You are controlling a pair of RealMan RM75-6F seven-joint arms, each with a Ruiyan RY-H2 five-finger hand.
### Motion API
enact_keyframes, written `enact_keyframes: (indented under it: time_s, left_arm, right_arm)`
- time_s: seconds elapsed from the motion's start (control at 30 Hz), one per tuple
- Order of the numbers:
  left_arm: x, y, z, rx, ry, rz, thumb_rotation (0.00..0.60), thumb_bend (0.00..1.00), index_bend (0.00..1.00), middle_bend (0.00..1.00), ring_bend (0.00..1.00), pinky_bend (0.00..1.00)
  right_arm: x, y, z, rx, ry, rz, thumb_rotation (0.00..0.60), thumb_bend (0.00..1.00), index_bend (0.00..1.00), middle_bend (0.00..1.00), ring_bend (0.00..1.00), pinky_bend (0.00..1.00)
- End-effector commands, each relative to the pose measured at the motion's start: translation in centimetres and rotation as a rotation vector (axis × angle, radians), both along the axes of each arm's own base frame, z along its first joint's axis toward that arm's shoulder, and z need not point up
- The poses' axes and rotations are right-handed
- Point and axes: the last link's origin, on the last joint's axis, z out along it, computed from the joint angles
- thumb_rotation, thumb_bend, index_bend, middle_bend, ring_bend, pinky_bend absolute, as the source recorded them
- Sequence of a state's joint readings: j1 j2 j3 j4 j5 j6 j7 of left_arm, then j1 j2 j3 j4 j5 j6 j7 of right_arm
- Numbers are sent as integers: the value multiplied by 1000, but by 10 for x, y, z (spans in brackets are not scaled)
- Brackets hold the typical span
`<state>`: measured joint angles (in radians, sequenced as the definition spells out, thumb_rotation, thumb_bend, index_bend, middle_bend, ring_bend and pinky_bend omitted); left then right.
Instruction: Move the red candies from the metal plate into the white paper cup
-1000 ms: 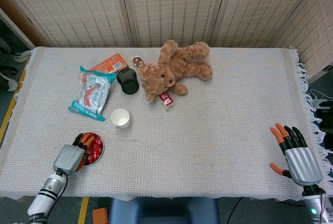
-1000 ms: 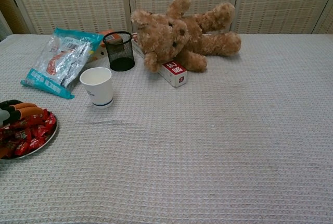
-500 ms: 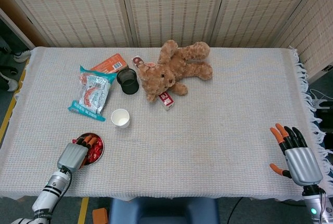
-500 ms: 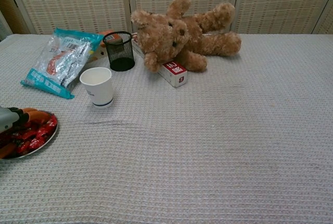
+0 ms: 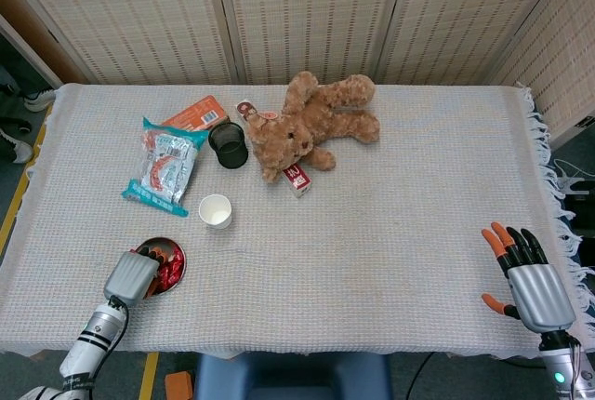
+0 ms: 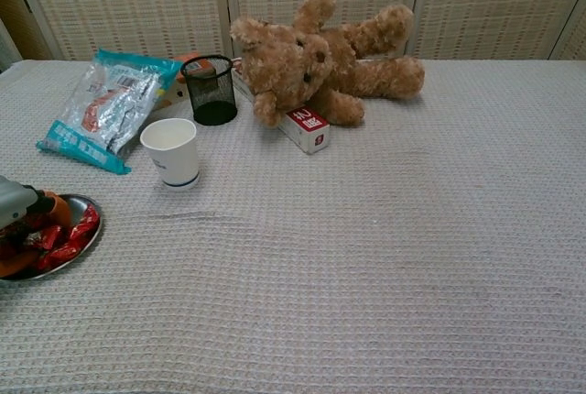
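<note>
The metal plate lies near the table's front left edge with a pile of red candies on it. In the chest view the plate and candies sit at the far left. My left hand is over the plate's near side, its fingers curled down into the candies and gripping some; the same hand shows an orange fingertip bent into the pile. The white paper cup stands upright and apart, behind and to the right of the plate. My right hand rests open at the front right, holding nothing.
A teddy bear lies at the back middle with a small red box by it. A black mesh cup, a snack bag and an orange packet lie behind the paper cup. A fringed cloth covers the table.
My left hand's fingers, stretched flat over the candies a second ago, have curled down into the pile. The right hand has not moved.
</note>
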<state>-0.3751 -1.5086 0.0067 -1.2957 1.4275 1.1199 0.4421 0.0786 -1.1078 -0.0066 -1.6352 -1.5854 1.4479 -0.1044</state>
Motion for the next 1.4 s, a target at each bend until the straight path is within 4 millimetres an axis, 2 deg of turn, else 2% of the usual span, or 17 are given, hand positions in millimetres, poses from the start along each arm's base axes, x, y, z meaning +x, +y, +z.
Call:
enact_keyframes:
  time_s: [0.03, 0.23, 0.4, 0.77, 1.2, 1.4]
  left_arm:
    - [0, 1, -1, 2, -6, -9, 600, 410, 450, 446, 375, 865]
    - [3, 2, 1, 20, -25, -29, 600, 414, 564, 563, 446, 915]
    - [6, 4, 2, 26, -28, -33, 600, 460, 619, 636, 493, 937]
    - [11, 6, 6, 48, -45, -56, 600, 551, 668, 684, 541, 958]
    - [21, 12, 17, 68, -211, -48, 600, 683, 736, 757, 602, 980]
    - [28, 19, 24, 79, -252, -57, 600, 693, 737, 758, 605, 980]
  right_arm:
    - [0, 0, 0, 4, 1, -3, 600, 19, 0, 0, 0, 0]
    - [-1, 0, -1, 12, 6, -12, 600, 20, 0, 0, 0, 0]
    - [0, 0, -1, 15, 6, -15, 600, 20, 0, 0, 0, 0]
    - [-1, 0, -2, 21, 9, -21, 600, 20, 0, 0, 0, 0]
    - [0, 1, -1, 22, 7, -19, 600, 20, 0, 0, 0, 0]
    - [0, 1, -2, 26, 8, -20, 600, 20, 0, 0, 0, 0]
